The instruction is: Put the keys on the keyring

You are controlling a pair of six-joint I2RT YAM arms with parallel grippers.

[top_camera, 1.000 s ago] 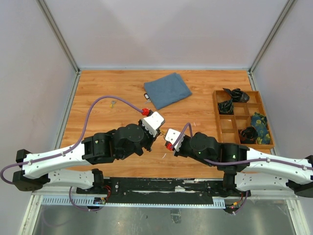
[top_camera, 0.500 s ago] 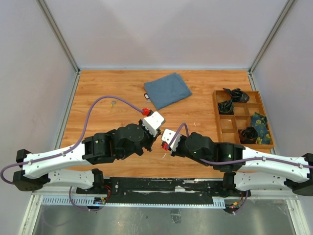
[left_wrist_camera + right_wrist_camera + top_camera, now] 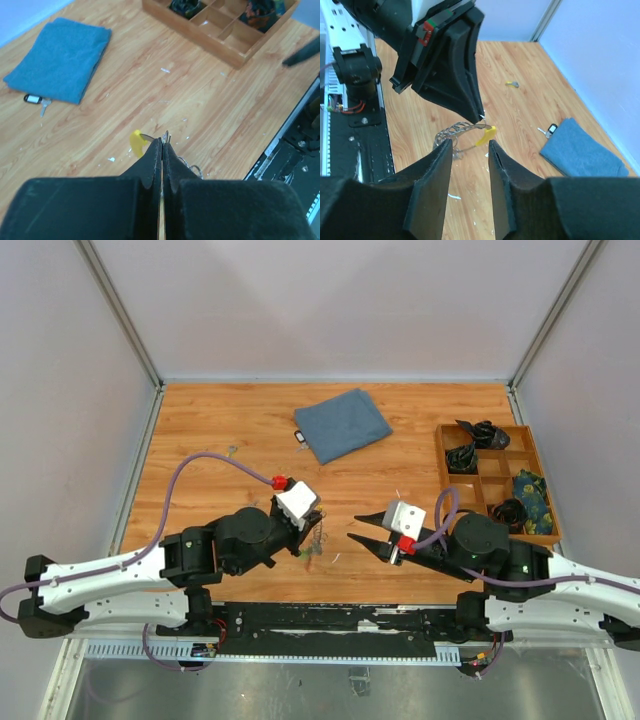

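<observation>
Jaws: L jaws pinched fully shut on the keyring (image 3: 456, 130), which looks lifted off the worktop (image 3: 200, 420); R jaws about a quarter apart, empty, facing it close by. Blue cloth (image 3: 343, 424) lies far side. Ring = thin stiff wire, light, prob. slippery, free to swing; best pinched away from its opening. Yellow key (image 3: 487, 135) hangs at L tips; can't tell if threaded. Tagged key (image 3: 35, 99) sits at cloth edge, another key (image 3: 512, 84) well apart. Keys: small, flat, rigid; take by head, leave hole clear.
</observation>
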